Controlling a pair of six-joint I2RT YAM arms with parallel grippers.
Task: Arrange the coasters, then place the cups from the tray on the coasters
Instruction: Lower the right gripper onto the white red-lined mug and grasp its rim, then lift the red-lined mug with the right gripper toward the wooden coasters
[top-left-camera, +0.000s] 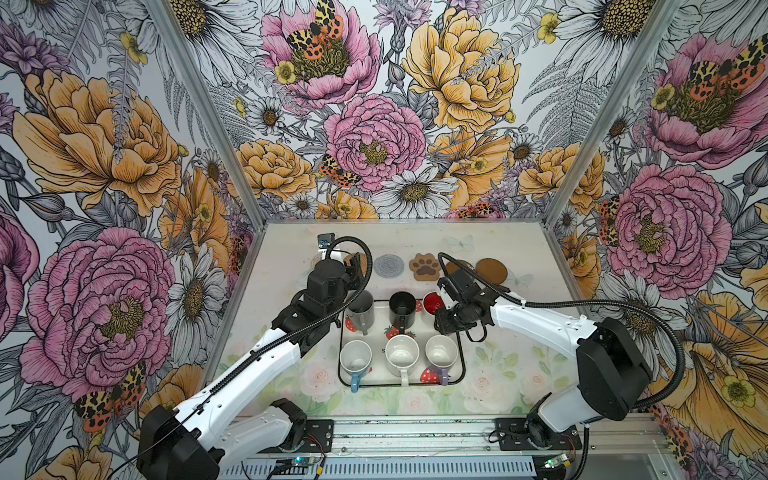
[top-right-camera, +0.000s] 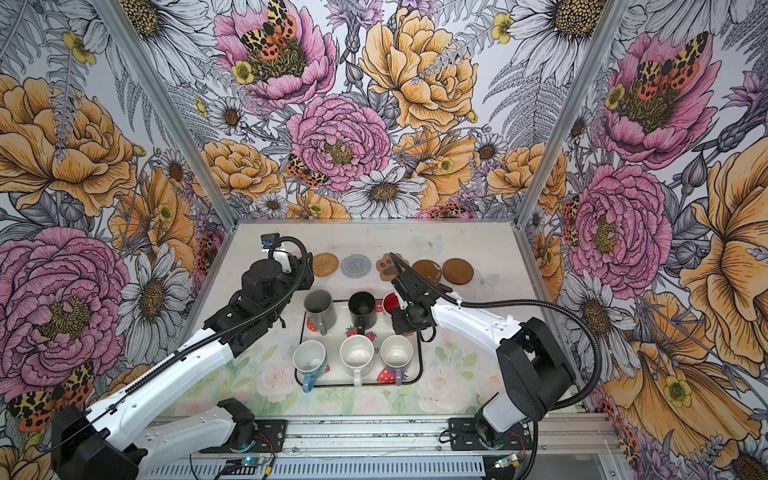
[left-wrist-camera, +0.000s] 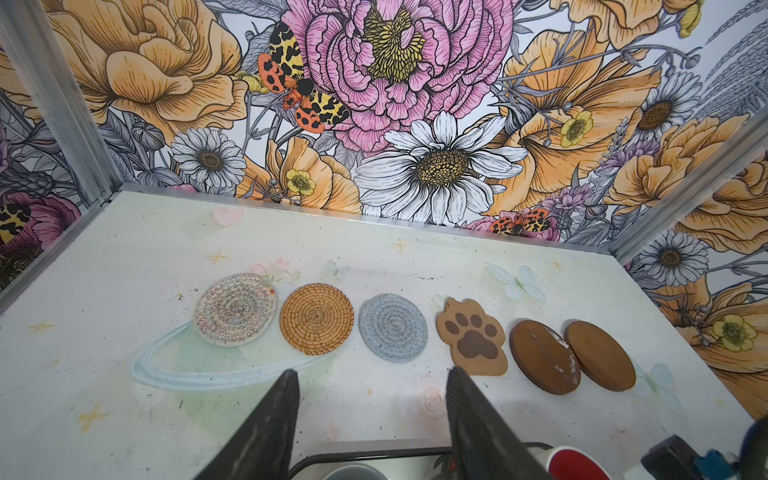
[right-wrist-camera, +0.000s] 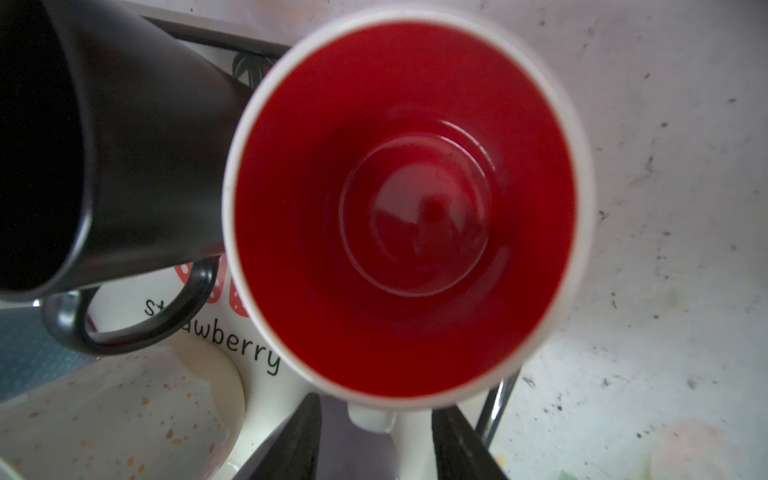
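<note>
The white mug with red inside (right-wrist-camera: 405, 208) stands in the far right corner of the cream strawberry-print tray (top-left-camera: 455, 365), close against the black mug (right-wrist-camera: 158, 166). The right gripper (right-wrist-camera: 376, 405) straddles its white handle (right-wrist-camera: 372, 419), jaws apart and not yet clamped. It should centre, squeeze firmly, then lift straight up. The left gripper (left-wrist-camera: 372, 372) hangs spread and empty.

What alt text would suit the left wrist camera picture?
Six coasters lie in a row on a pale table: patterned, rattan, grey, paw-shaped, two brown discs. The open jaws frame the foreground, a floral wall behind.
</note>
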